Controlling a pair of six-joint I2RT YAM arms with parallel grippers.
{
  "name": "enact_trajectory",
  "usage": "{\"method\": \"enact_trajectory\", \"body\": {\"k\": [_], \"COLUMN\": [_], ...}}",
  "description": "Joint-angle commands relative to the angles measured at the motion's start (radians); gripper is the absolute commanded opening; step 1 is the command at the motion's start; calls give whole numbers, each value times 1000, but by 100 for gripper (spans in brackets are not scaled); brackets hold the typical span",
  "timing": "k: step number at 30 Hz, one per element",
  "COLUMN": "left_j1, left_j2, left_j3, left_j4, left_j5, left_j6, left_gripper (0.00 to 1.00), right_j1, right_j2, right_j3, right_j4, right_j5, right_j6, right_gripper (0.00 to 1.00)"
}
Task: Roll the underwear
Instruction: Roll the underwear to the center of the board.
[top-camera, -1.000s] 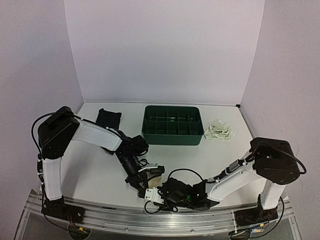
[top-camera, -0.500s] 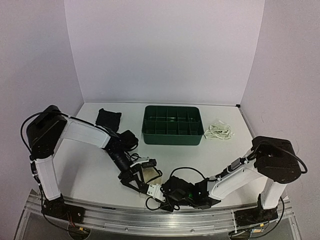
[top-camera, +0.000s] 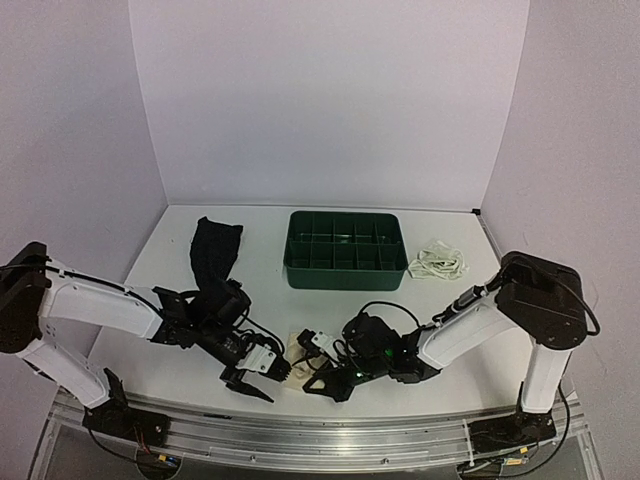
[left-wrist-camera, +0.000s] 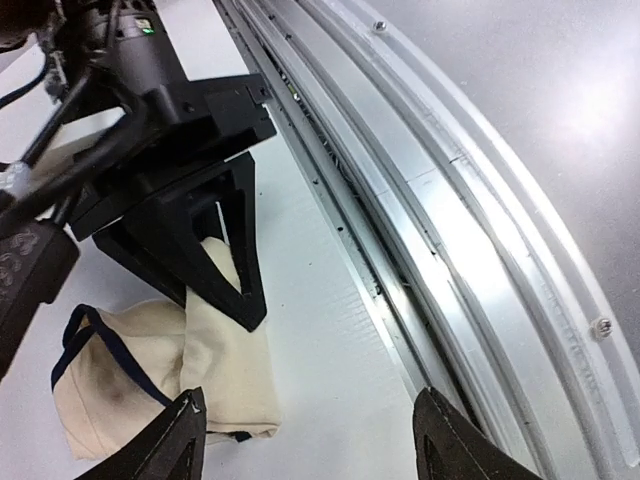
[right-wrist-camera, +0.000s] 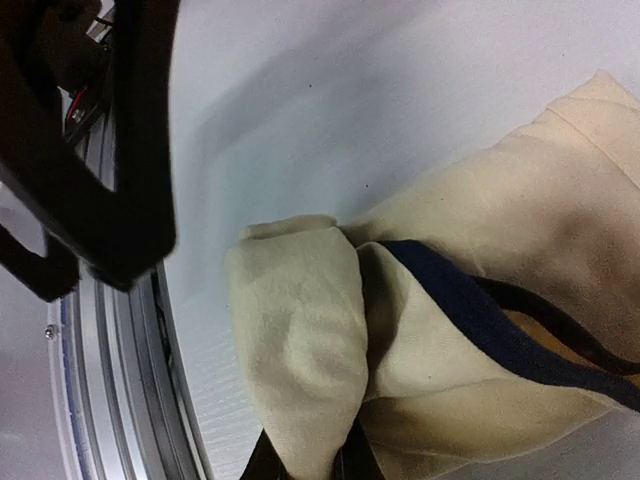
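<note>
The cream underwear with dark edge trim (left-wrist-camera: 120, 390) lies bunched on the white table (top-camera: 450, 310) near its front edge, close to the metal rail (left-wrist-camera: 450, 200) and between the two grippers. The right gripper (right-wrist-camera: 305, 462) is closed on a folded-over flap of this garment: in the right wrist view a thick roll of cream cloth runs down between its two dark fingers (right-wrist-camera: 262, 466), which stand nearly together. In the left wrist view the same black fingers come down onto the cloth, with cream fabric showing between them. The left gripper (left-wrist-camera: 310, 430) is spread wide and grips nothing; between its tips an edge of the cream cloth, bare table and rail are visible, and one tip sits at the near edge of the cream cloth. Whether that tip touches the fabric cannot be determined. The black underwear (top-camera: 212, 250) lies stretched out long at the rear left of the table, apart from both grippers. The white underwear (top-camera: 440, 262) lies crumpled at the rear right, just beside the green divided tray (top-camera: 345, 275), which stands at the centre rear.
</note>
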Motion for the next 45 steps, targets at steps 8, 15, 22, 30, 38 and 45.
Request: {"method": "enact_trajectory", "body": {"k": [8, 15, 22, 30, 38, 45], "left_j1": [-42, -43, -44, -34, 56, 140], "left_j2": [169, 171, 183, 236, 234, 247], "left_j3": [44, 28, 14, 91, 169, 202], "left_j4": [244, 238, 217, 64, -84, -118], "left_j5": [-217, -259, -260, -307, -48, 36], "left_j6": [-1, -5, 5, -96, -228, -273], "left_gripper": [71, 51, 29, 0, 0, 0], "right_j1": [-23, -23, -24, -25, -22, 82], "right_j2": [91, 78, 95, -7, -229, -275], "right_j3": [132, 139, 179, 172, 63, 2], "right_j4": [-272, -284, -289, -309, -304, -196], "right_j5": [-127, -112, -104, -14, 206, 343], "right_j6": [-6, -21, -12, -43, -210, -633], "right_gripper": [0, 0, 0, 31, 53, 54]}}
